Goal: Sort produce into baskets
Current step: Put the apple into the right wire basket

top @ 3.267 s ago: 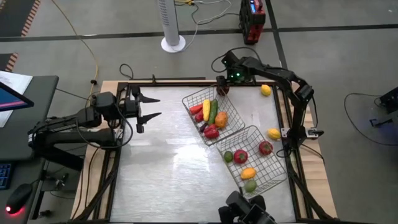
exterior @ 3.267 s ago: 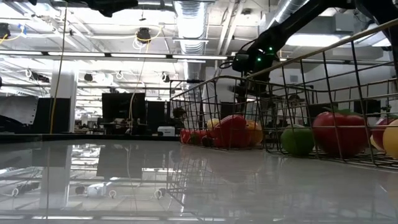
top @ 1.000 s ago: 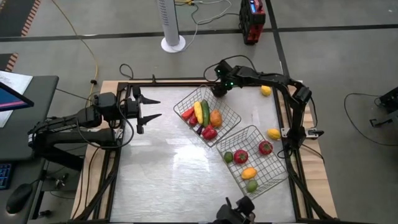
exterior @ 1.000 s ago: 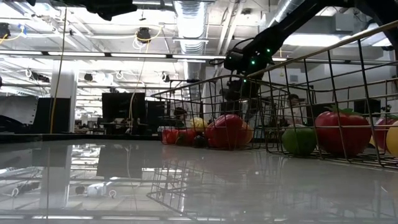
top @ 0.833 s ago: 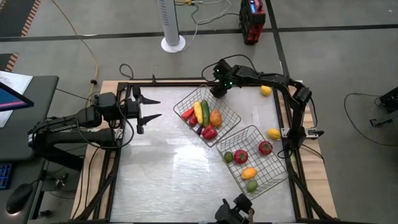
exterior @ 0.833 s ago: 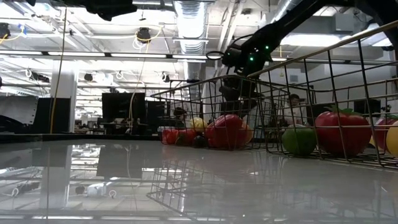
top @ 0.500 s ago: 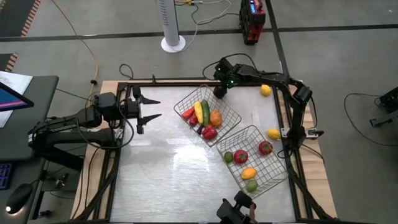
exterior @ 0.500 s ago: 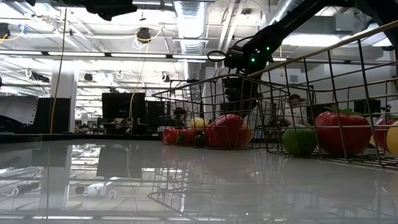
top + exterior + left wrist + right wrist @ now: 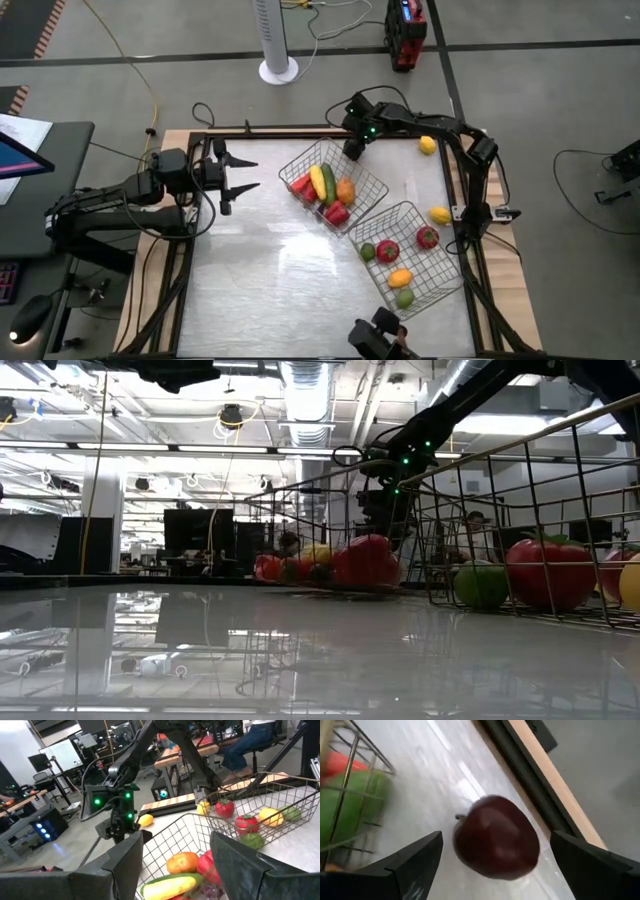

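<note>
Shifted leftward since earlier, the upper basket (image 9: 330,185) sits beside the right gripper (image 9: 350,150), whose spread fingers (image 9: 415,862) straddle a dark apple (image 9: 496,837) on the counter (image 9: 270,270); closing carelessly could roll it toward the edge. Left gripper (image 9: 243,173) waits, released.

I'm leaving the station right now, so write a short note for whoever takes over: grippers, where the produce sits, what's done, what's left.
Left gripper: open, empty, waiting at the table's left edge.
Right gripper: open, over a dark red apple on the table by the far rim, beside the far basket.
Done: far basket holds the long pieces, including a yellow one; near basket holds round pieces, including a red one.
Left: the apple and two yellow pieces loose on the table.
</note>
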